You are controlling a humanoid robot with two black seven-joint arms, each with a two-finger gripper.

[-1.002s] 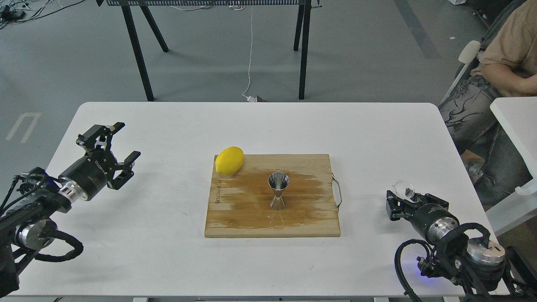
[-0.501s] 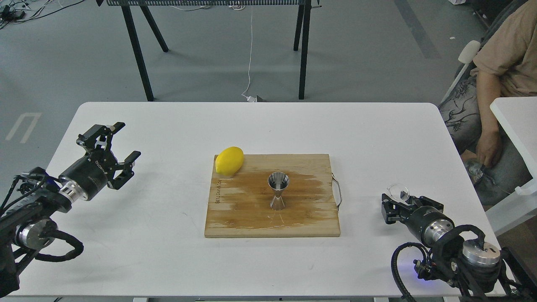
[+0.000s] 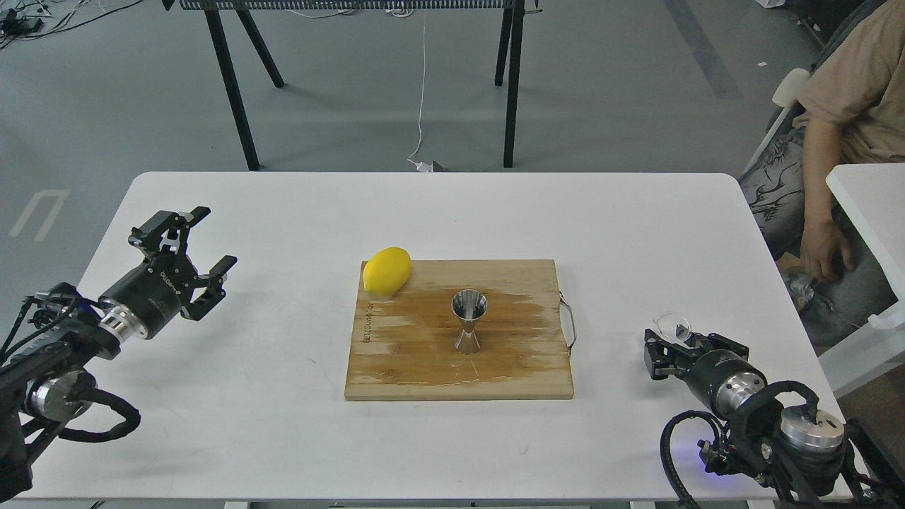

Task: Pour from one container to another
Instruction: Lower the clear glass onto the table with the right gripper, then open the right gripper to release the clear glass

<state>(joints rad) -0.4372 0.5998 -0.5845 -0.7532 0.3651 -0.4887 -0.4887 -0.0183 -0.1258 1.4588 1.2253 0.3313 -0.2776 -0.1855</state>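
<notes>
The steel jigger [image 3: 469, 322] stands upright near the middle of a wooden cutting board [image 3: 523, 371]. The small clear glass tumbler [image 3: 672, 327] is at the right side of the table, well to the right of the board. It sits between the fingers of my right gripper [image 3: 668, 343], which is shut on it, and it looks tilted. Far to the left, my left gripper [image 3: 205, 239] hovers above the table, open with nothing between its fingers.
A yellow lemon [image 3: 387, 270] lies on the board's back left corner. The board has a metal handle [image 3: 570, 324] on its right edge and a wet patch around the jigger. A seated person [image 3: 841, 141] is beyond the white table's [image 3: 283, 424] right edge.
My right gripper has shifted slightly left and toward me, carrying the tumbler along. The seated person's arm has come down. The left arm, jigger and lemon are unchanged.
</notes>
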